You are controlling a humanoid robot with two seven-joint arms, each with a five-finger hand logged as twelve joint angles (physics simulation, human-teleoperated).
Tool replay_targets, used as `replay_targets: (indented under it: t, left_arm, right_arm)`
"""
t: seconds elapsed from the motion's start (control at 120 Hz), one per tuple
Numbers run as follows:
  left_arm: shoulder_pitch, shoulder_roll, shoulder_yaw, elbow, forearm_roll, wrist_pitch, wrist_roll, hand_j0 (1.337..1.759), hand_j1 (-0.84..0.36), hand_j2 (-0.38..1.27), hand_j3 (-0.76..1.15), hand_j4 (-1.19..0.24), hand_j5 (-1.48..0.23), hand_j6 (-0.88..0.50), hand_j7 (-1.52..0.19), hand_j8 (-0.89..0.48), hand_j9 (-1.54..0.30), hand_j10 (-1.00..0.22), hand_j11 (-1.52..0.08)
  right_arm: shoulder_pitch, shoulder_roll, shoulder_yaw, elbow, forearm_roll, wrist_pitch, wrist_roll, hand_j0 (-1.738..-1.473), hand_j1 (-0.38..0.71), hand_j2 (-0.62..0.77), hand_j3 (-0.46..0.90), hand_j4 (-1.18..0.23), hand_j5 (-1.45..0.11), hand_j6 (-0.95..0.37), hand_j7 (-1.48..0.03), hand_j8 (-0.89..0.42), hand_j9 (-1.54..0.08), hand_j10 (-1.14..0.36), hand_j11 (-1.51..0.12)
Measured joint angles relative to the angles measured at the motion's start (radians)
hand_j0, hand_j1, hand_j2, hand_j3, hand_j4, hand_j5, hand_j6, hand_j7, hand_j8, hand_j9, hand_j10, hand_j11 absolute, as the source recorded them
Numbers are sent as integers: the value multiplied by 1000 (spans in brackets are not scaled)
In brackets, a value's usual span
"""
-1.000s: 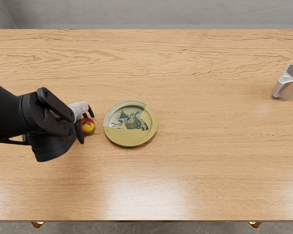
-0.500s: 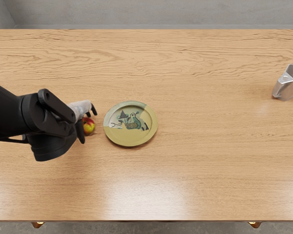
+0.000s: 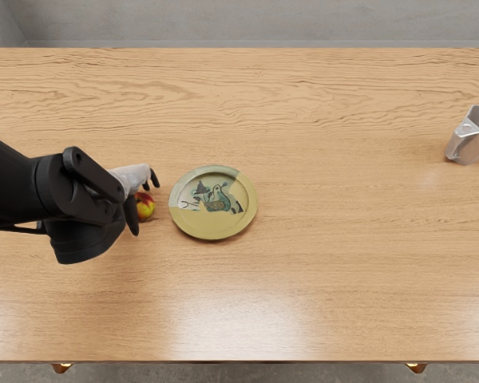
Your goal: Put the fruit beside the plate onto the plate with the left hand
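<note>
1. Fruit, small and red-yellow, lies on the wooden table just left of the plate, with a narrow strip of table between them.
2. The left hand sits at the fruit's left side, its black arm coming in from the left edge and angling toward the plate.
3. Its pale fingers arch over the top of the fruit, and the dark tips point down on the plate side.
4. The dark thumb hangs in front of the fruit and hides its left part.
5. The hand is loosely cupped around the fruit, not clamped on it.
6. Compared with 1 second ago, the fingers reach a little further over the fruit toward the plate, while fruit and plate lie where they were.
7. A silver metal object shows at the right edge.
</note>
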Motion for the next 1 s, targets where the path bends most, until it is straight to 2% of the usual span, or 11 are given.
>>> replay_targets:
  t: [0.108, 0.225, 0.325, 0.533, 0.6, 0.658, 0.708, 0.833, 0.942, 0.975, 1.0]
  left_arm:
    - [0, 0, 0, 2, -21, 0, -1, 1658, -75, 71, 0, -353, -459, -353, -459, -353, -459, -353, -459]
    - [-6, 0, 0, 5, -75, -6, -5, 1658, -246, 100, 0, -496, -645, -490, -645, -496, -645, -496, -645]
    - [-9, 0, 1, 6, -92, -15, -8, 1656, -305, 218, 0, -591, -780, -441, -787, -465, -793, -596, -793]
    - [-11, 0, 1, 7, -101, -46, -9, 1652, -266, 314, 0, -640, -945, -426, -972, -458, -994, -736, -993]
    - [-11, 0, 1, 7, -100, -60, -10, 1652, -260, 491, 0, -737, -976, -495, -1010, -529, -1039, -772, -1039]
    - [-16, 0, 0, 6, -101, -68, -10, 1652, -278, 569, 0, -738, -1005, -457, -1038, -508, -1071, -793, -1070]
    - [-28, 0, 1, 5, -107, -80, -10, 1652, -255, 451, 0, -712, -1046, -436, -1063, -493, -1089, -808, -1089]
    - [-118, 0, 10, 2, -116, -129, -6, 1653, -292, 569, 0, -689, -1146, -378, -1120, -454, -1121, -832, -1121]
    - [-174, 0, 22, 2, -124, -152, -3, 1653, -301, 547, 0, -704, -1181, -376, -1146, -441, -1138, -843, -1140]
    - [-183, 0, 23, 3, -129, -155, -3, 1653, -256, 421, 0, -725, -1181, -387, -1147, -445, -1140, -846, -1142]
    - [-190, 0, 21, 3, -132, -156, -3, 1654, -265, 472, 0, -740, -1181, -402, -1150, -454, -1142, -848, -1144]
  right_arm:
    - [0, 0, 0, 0, 0, 0, 0, -1658, -331, -3, 0, -15, -19, -15, -20, -15, -20, -15, -20]
    - [0, 0, 0, 0, 0, 0, 0, -1658, -331, -3, 0, -15, -19, -15, -20, -15, -20, -15, -20]
    - [0, 0, 0, 0, 0, 0, 0, -1658, -331, -3, 0, -15, -20, -15, -20, -15, -20, -15, -20]
    - [0, 0, 0, 0, 0, 0, 0, -1658, -331, -3, 0, -15, -19, -15, -20, -15, -20, -15, -20]
    - [0, 0, 0, 0, 0, 0, 0, -1658, -331, -3, 0, -15, -20, -15, -20, -15, -20, -15, -20]
    - [0, 0, 0, 0, 0, 0, 0, -1658, -331, -3, 0, -15, -20, -15, -20, -15, -20, -15, -20]
    - [0, 0, 0, 0, 0, 0, 0, -1658, -331, -3, 0, -15, -20, -15, -20, -15, -20, -15, -20]
    - [0, 0, 0, 0, 0, 0, 0, -1658, -331, -3, 0, -15, -19, -15, -20, -15, -20, -15, -20]
    - [0, 0, 0, 0, 0, 0, 0, -1658, -331, -3, 0, -15, -20, -15, -20, -15, -20, -15, -20]
    - [0, 0, 0, 0, 0, 0, 0, -1658, -331, -3, 0, -15, -20, -15, -20, -15, -20, -15, -20]
    - [0, 0, 0, 0, 0, 0, 0, -1658, -331, -3, 0, -15, -20, -15, -20, -15, -20, -15, -20]
